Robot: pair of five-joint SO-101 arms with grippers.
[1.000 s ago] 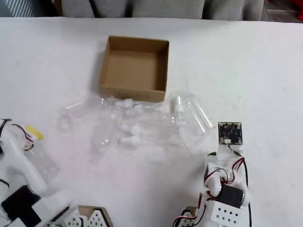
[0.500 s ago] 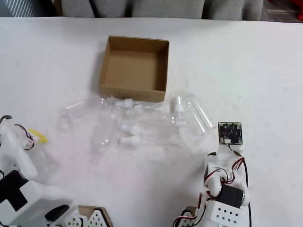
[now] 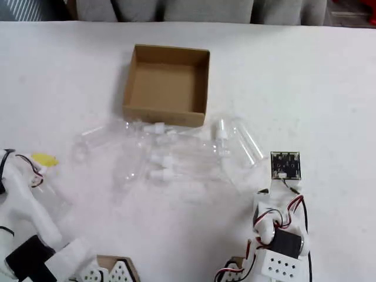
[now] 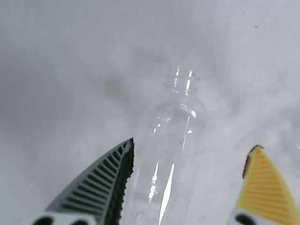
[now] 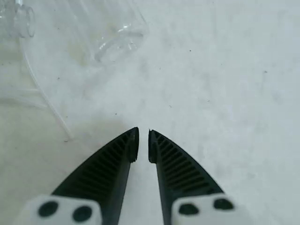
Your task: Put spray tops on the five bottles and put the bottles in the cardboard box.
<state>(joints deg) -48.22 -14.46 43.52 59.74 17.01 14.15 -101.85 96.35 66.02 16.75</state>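
A clear bottle (image 4: 168, 154) without a top lies on the white table between the fingers of my open left gripper (image 4: 192, 145), its neck pointing away. From above, this bottle (image 3: 56, 200) lies at the front left beside the left arm's yellow finger (image 3: 44, 158). Several more clear bottles (image 3: 94, 138) and white spray tops (image 3: 161, 158) are scattered mid-table, in front of the cardboard box (image 3: 167, 114), which holds nothing. My right gripper (image 5: 143, 140) is shut on nothing, just above bare table, with a bottle's closed base (image 5: 117, 44) ahead of it.
The right arm (image 3: 279, 229) stands at the front right, its wrist camera board (image 3: 285, 165) close to a bottle (image 3: 247, 141). A thin dip tube (image 5: 47, 101) lies on the table near the right gripper. A grey sofa (image 3: 200, 9) lines the far edge.
The left arm has shifted about at the front left, and its yellow finger now sits slightly farther back. The right arm, the box and the loose bottles have not moved.
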